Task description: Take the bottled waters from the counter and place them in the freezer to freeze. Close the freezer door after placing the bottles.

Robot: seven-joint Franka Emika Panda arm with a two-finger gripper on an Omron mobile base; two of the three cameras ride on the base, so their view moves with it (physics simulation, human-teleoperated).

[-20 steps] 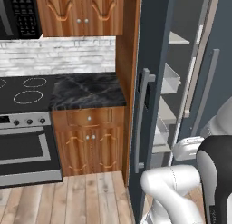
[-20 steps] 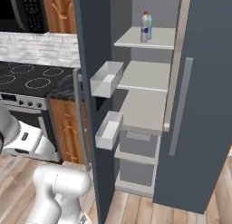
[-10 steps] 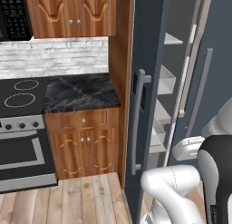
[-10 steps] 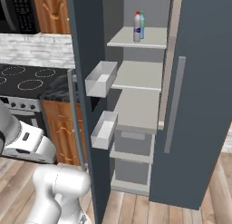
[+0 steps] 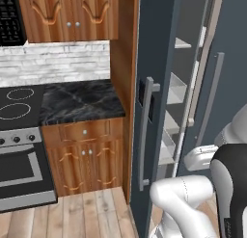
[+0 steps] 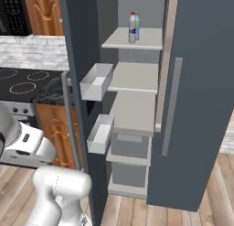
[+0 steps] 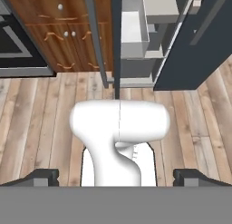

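Running along the left, a black marble bench point(image 5: 79, 102) with pale veins tops reddish-brown cabinets point(image 5: 87, 155). Right of it, the dark slate-blue freezer door point(image 6: 80, 46) stands open, 2 white bins point(image 6: 97, 81) on its inner side and a long grey handle point(image 5: 144, 133) outside. Inside the freezer point(image 6: 137, 78), on the top grey shelf point(image 6: 146, 40), 2 clear bottled waters point(image 6: 133, 27) stand upright together, the red-capped, purple-labelled 1 in front. The jaws point(image 7: 116, 177) are spread wide, holding nothing.

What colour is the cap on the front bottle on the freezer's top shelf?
Red, on the whitish front bottle; clearest in the right base view.
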